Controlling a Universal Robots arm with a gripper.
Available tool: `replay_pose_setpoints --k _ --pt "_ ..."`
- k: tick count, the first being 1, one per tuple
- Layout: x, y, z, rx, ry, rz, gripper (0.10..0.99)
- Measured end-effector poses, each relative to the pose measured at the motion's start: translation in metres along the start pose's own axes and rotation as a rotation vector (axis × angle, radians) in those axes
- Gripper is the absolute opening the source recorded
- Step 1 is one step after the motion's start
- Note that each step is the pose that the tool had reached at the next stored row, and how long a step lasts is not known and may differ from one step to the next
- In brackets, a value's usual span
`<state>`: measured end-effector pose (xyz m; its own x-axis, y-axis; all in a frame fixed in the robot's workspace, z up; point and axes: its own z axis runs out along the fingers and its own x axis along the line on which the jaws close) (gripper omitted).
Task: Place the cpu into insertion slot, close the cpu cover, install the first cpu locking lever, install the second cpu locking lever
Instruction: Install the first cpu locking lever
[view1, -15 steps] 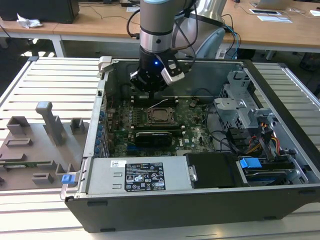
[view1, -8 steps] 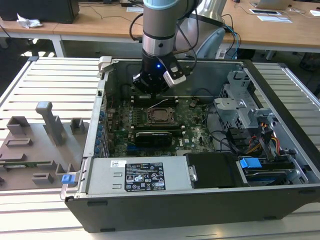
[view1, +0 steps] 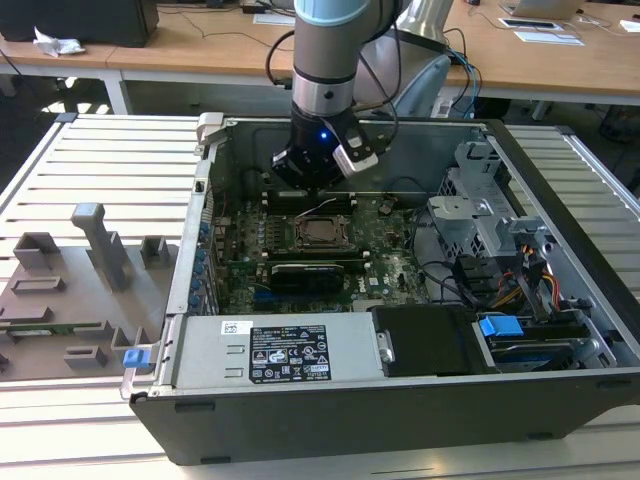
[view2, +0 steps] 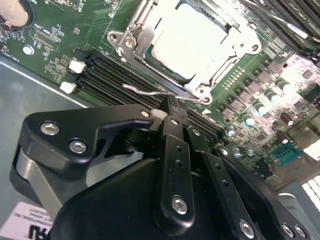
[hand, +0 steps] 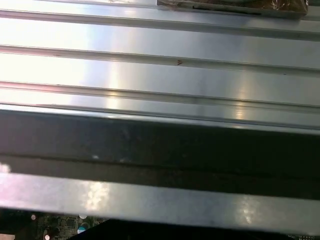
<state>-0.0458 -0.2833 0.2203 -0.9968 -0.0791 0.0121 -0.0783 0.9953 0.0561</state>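
Observation:
The cpu (view2: 192, 42) lies flat in its socket on the green motherboard, also seen as the cpu (view1: 322, 232) in the exterior view. The cpu cover (view2: 131, 37), a silvery frame, lies down around it. A thin wire locking lever (view2: 142, 91) stands up from the socket's back left corner. My gripper (view2: 168, 106) has its black fingers (view2: 172, 132) pressed together, tips at that lever; whether they touch it I cannot tell. From outside, the gripper (view1: 318, 188) hangs inside the case just behind the socket.
The open computer case (view1: 560, 390) lies on a ribbed metal table (hand: 160, 75). A silvery power supply (view1: 280, 355) and drive cage (view1: 480, 215) flank the board. Memory slots (view2: 107, 70) run beside the socket. A grey fixture rack (view1: 90, 270) stands at the exterior view's left.

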Motion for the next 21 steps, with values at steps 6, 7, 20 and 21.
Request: replay_pose_setpoints --k 6,7,20,21 --pt "-0.0096 -0.001 0.0042 0.0 0.0003 0.0 0.11" --pt "-0.0123 -0.0012 0.0049 0.0 0.0003 0.0 0.11" --pt "-0.0257 -0.0028 0.0132 0.0 -0.0013 0.038 0.11" --pt "-0.0281 -0.003 0.0138 -0.001 -0.0017 0.044 0.11"
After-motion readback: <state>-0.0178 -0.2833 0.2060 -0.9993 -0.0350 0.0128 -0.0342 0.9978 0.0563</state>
